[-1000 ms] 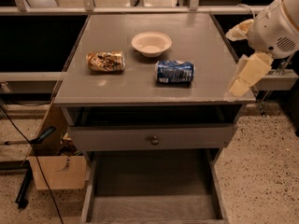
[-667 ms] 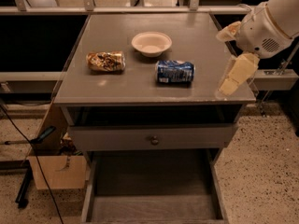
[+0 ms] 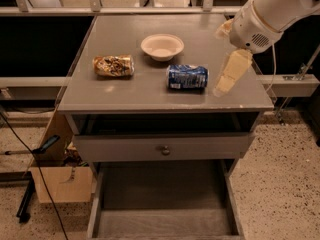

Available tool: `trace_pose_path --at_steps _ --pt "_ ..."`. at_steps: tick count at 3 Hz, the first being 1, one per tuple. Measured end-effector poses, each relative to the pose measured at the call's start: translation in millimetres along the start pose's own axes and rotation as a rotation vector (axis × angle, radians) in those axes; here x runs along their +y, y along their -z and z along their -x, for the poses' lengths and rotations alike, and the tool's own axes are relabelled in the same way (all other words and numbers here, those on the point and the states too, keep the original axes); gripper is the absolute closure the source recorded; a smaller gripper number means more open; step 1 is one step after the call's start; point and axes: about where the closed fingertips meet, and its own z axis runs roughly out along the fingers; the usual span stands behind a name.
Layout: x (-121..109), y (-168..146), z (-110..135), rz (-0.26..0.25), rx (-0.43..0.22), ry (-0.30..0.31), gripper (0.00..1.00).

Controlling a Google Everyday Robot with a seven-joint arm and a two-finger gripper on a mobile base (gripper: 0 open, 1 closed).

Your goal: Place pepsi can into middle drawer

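The pepsi can (image 3: 187,77), blue with white lettering, lies on its side on the grey cabinet top (image 3: 150,91), right of centre. My gripper (image 3: 220,62) hovers just right of the can, over the top's right side. It is open and empty, with one cream finger (image 3: 231,72) pointing down-left toward the can. The middle drawer (image 3: 165,219) is pulled out below, a wide grey box with a bare floor.
A tan-and-brown patterned can (image 3: 113,65) lies on the top's left side. A white bowl (image 3: 162,46) sits behind the pepsi can. A grey drawer front with a round knob (image 3: 162,149) is just under the top. A cardboard box (image 3: 60,181) and cables stand on the floor at left.
My gripper has moved left and slightly forward, from beyond the cabinet's right edge to just beside the pepsi can. The cans and the bowl have not moved.
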Motion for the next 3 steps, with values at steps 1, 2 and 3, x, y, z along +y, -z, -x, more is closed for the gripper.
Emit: trace_pose_path --at_steps 1,2,3 --pt "-19.4 -14.2 6.0 -0.002 0.032 0.002 0.0" --pt "-36.5 -32.0 6.4 0.005 0.046 -0.011 0.0" --pt "-50.5 -55.1 -3.0 0.02 0.066 -0.035 0.0"
